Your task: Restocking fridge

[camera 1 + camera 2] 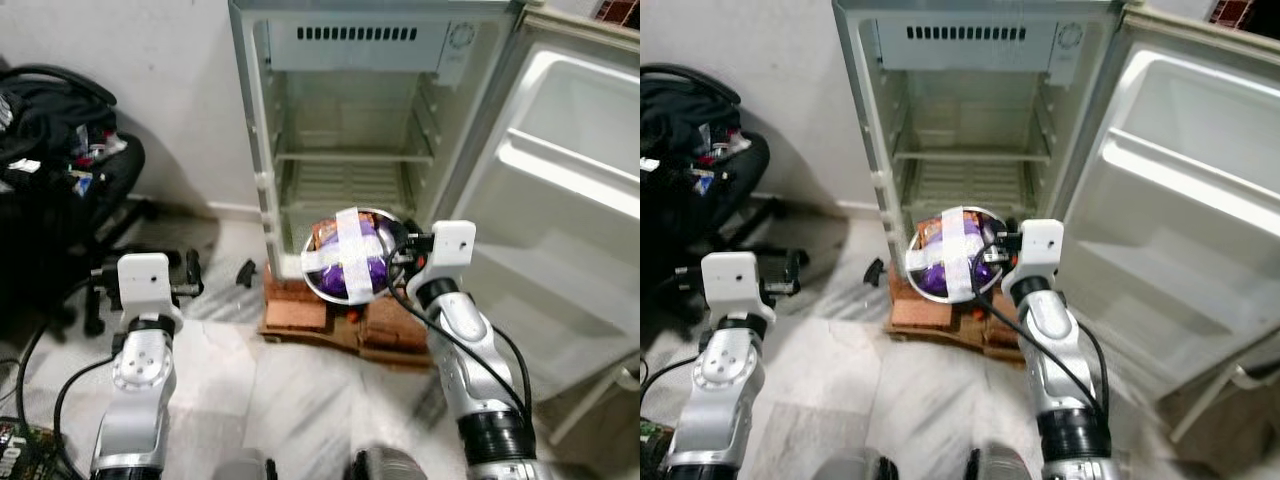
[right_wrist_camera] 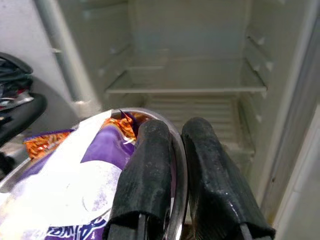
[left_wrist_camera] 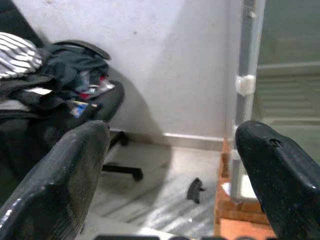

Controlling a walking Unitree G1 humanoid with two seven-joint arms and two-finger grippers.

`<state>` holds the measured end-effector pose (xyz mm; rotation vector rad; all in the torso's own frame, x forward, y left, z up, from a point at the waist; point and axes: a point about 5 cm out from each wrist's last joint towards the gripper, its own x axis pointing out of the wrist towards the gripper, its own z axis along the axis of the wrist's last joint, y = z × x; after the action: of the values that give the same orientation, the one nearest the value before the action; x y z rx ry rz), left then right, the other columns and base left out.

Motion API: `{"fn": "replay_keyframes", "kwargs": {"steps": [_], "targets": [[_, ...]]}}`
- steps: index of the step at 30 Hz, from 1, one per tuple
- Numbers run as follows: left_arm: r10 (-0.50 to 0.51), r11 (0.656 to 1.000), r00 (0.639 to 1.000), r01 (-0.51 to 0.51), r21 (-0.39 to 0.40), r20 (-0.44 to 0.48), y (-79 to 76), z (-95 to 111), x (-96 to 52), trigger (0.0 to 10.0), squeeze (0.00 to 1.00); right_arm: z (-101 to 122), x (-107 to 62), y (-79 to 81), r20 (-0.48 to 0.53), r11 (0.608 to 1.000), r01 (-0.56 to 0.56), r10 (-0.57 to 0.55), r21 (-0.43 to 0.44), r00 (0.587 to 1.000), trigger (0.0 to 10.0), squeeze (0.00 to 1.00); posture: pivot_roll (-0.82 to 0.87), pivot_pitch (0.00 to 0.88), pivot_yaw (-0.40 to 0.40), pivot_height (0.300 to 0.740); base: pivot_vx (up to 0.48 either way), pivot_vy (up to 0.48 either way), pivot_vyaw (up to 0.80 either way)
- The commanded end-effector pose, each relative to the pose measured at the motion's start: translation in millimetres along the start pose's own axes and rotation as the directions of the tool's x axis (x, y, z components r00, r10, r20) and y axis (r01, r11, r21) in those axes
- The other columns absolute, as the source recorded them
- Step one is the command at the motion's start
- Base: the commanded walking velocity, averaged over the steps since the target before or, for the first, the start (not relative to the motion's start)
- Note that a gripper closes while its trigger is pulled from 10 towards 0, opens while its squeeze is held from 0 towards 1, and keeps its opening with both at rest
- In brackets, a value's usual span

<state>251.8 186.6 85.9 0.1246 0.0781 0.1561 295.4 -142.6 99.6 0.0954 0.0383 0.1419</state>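
The left gripper, fingers apart, hangs lower left, idle. The right gripper pinches the rim of the steel bowl of snack packets, mid-frame, with the open fridge straight ahead above it

Both arms are showing silver jointed housings, each carrying a white box-shaped wrist module. Black cables are running along each forearm. The left gripper and right gripper are presenting long, matte black fingers.
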Motion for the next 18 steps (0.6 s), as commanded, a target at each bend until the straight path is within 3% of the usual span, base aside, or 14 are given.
{"fn": "replay_keyframes", "kwargs": {"steps": [1,18], "targets": [[-0.007,1.000,1.000,0.007,0.017,0.019,-1.0,4.4,2.3,10.0,0.00,7.3,1.9,-6.1,0.029,0.999,0.034,-0.035,0.007,0.999,10.0,0.00,0.09,0.072,-0.020,0.740,0.435,0.000,0.00],[-0.008,1.000,1.000,0.008,0.014,0.020,-2.2,4.2,4.4,10.0,0.00,7.3,3.5,-7.4,0.032,0.999,0.049,-0.049,0.007,0.998,10.0,0.00,0.09,0.071,-0.021,0.740,0.436,0.000,0.00]]}}
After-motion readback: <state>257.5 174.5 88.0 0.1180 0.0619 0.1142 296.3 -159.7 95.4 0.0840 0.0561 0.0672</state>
